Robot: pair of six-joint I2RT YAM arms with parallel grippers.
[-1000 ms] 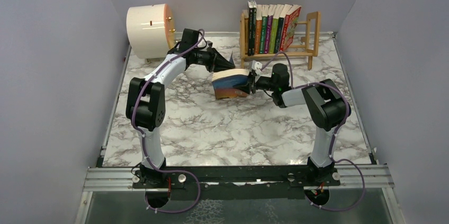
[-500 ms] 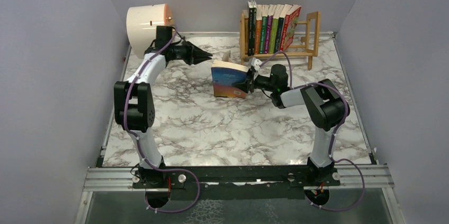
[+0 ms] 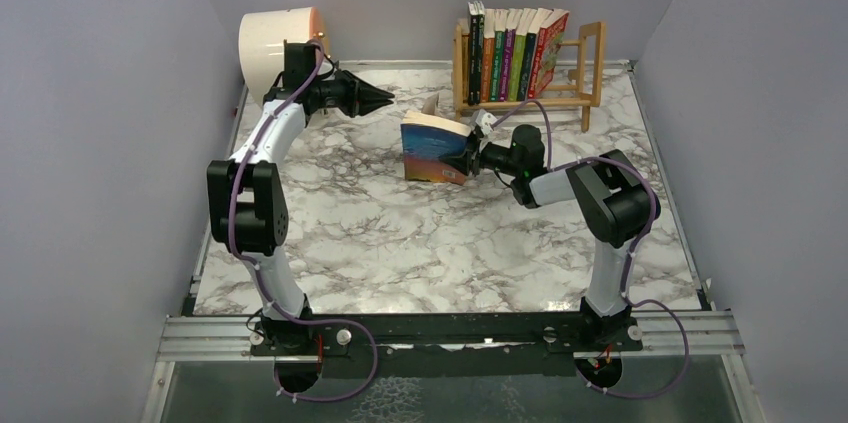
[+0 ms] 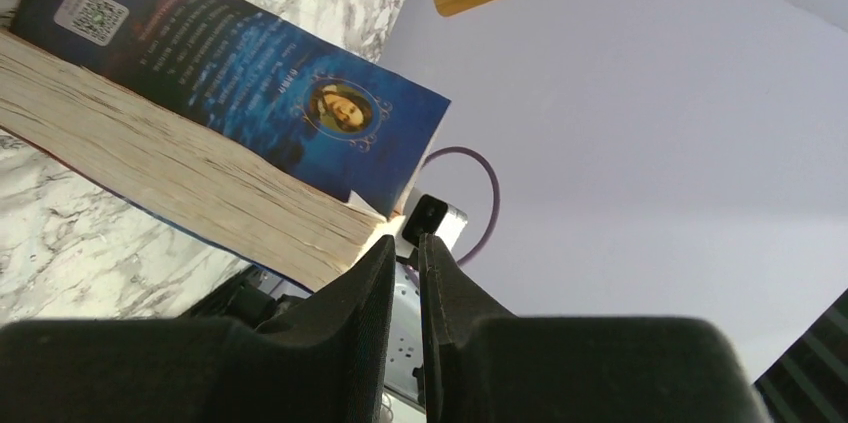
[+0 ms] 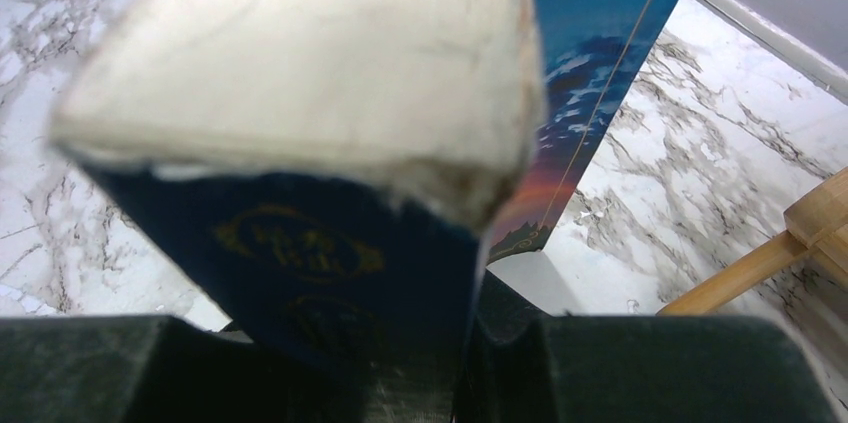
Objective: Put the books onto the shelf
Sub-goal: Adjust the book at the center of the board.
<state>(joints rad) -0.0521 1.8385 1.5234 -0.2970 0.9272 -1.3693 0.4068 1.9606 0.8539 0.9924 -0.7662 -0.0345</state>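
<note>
A thick blue book (image 3: 435, 151) hangs tilted above the marble, page edges up, with my right gripper (image 3: 468, 158) shut on its spine end. In the right wrist view the pale pages (image 5: 320, 73) fill the upper middle-left and the dark blue spine sits in my right gripper (image 5: 400, 363). My left gripper (image 3: 385, 98) is shut and empty, pointing right, just left of the book. In the left wrist view that gripper (image 4: 405, 243) faces the book's back cover (image 4: 250, 93). The light-wood shelf (image 3: 592, 63) at the back holds several upright books (image 3: 510, 53).
A cream cylinder (image 3: 270, 43) with an orange face stands at the back left, just behind my left arm. Grey walls close in the marble table (image 3: 420, 243) on three sides. A shelf rail (image 5: 760, 273) shows at the right wrist view's lower right.
My left gripper has pulled back to the left, away from the book, toward the cream cylinder. The book, held by the right gripper, has tipped more upright.
</note>
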